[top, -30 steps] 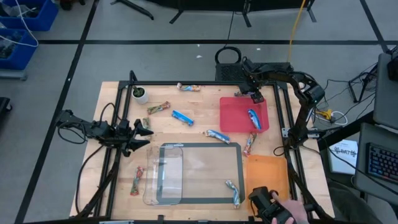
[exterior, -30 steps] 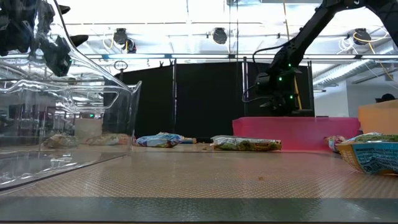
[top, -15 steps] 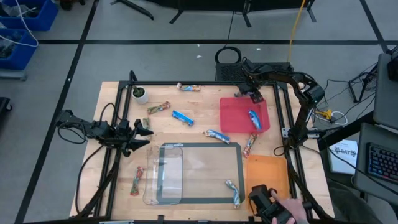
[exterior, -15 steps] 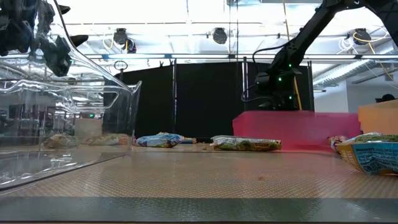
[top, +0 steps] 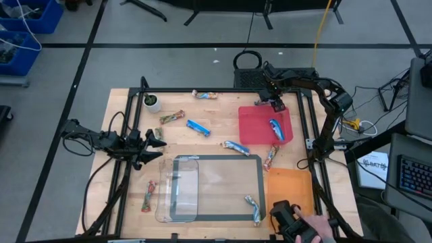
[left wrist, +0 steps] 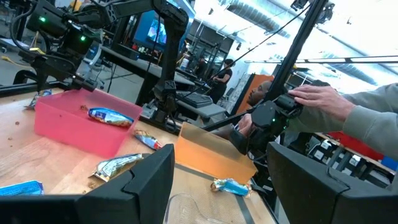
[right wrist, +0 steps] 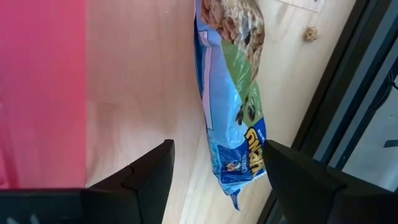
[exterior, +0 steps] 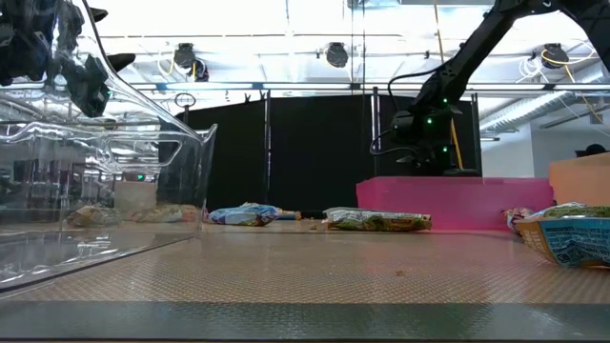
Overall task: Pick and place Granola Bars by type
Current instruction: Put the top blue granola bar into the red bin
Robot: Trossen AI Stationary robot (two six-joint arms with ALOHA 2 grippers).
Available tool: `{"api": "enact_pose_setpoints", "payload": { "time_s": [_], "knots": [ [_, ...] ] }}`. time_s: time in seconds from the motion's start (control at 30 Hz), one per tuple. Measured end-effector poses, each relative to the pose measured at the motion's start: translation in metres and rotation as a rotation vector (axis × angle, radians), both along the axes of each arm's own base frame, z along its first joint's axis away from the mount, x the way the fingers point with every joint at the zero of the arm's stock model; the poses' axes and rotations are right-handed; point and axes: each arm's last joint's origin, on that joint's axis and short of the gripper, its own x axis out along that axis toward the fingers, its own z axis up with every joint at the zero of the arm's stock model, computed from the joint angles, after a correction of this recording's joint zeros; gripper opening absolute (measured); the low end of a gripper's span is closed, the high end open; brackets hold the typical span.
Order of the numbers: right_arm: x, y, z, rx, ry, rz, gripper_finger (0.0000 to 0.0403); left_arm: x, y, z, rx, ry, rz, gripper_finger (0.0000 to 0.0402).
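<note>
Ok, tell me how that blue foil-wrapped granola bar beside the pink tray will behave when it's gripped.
Lying flat on the wooden table, the blue foil-wrapped granola bar probably won't roll. Its glossy wrapper looks slippery and may crinkle in the open right gripper. Being slim, it's likely light and could skid if nudged.

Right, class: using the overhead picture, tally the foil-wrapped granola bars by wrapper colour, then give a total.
Blue foil-wrapped bars: 6
Red-orange foil-wrapped bars: 3
Tan-green foil-wrapped bar: 1
Total: 10 showing from above
</note>
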Motion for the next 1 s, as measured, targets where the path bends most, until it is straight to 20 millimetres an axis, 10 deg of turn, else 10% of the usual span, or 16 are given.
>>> {"api": "enact_pose_setpoints", "payload": {
  "time_s": [1.0],
  "knots": [
    [0.007, -0.011, 0.001, 0.050, -0.026, 0.007, 0.0235, 0.000, 0.000, 0.000, 0.000, 0.000, 0.000, 0.0255]
  ]
}}
